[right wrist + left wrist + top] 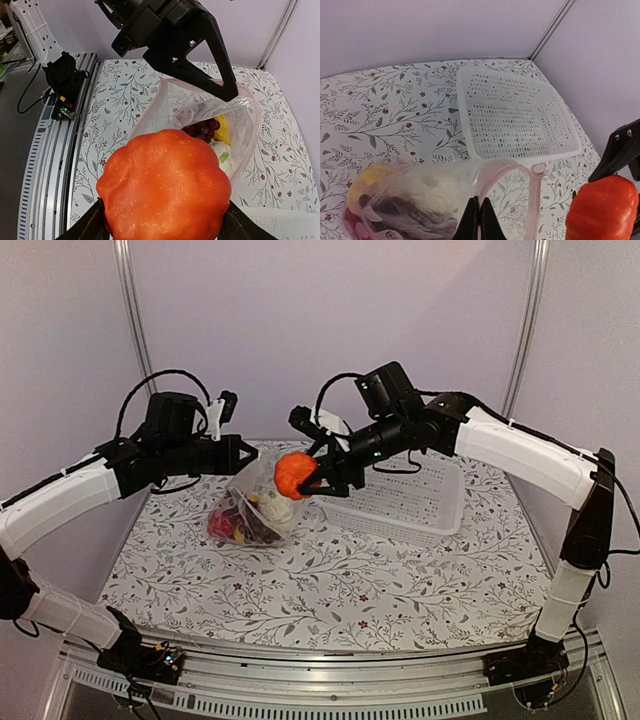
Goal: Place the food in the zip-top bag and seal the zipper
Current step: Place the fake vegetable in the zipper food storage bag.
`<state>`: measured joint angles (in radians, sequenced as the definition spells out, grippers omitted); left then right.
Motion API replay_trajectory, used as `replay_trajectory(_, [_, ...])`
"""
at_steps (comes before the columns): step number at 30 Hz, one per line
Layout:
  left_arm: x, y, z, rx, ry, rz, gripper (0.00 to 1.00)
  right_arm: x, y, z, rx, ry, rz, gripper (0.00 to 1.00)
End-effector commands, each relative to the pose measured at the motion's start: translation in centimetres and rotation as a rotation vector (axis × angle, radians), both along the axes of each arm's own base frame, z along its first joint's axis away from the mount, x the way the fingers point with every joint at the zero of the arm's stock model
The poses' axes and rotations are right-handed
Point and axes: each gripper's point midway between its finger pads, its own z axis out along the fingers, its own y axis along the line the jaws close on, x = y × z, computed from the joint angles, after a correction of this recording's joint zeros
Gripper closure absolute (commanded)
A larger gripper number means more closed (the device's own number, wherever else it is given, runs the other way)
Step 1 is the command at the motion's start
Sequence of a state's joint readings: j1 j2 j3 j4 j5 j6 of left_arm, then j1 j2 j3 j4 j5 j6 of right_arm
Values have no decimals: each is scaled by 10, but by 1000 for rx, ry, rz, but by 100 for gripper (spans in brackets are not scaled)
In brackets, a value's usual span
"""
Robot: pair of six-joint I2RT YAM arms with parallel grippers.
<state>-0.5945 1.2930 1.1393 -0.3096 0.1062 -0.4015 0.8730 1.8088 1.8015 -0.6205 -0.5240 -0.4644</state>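
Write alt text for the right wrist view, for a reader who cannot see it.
The right claw holds an orange toy fruit near the open zip-top bag. The left claw pinches the bag's rim; grapes and a yellow piece lie inside.

Soft even light — sharp, faint shadows

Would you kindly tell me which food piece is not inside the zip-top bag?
The orange round fruit, clamped in the right gripper near the zip-top bag mouth; the grapes, yellow piece and cauliflower all lie inside it.
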Motion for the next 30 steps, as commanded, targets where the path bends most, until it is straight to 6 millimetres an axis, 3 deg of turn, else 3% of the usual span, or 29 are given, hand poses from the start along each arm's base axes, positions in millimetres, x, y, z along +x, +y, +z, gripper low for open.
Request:
replay_trajectory(1, [-3,5,14,-45,-31,5,100,20,16,-7,-23,-41,-48,44])
replay_trajectory(7, [-8,4,17,-49,-35,-19,100,41,32,-4,-6,-54,-106,44])
replay_trajectory(13, [-11,7,17,-44,-40,-15,100,65,43,-23,-44,-60,-196,38])
replay_trajectory(22, [-11,7,21,-57,-45,-11,100,63,57,-50,-128,-123,-230,30])
replay_trajectory(30, [-9,10,16,-46,-41,3,100,53,58,-51,-139,-110,-215,15])
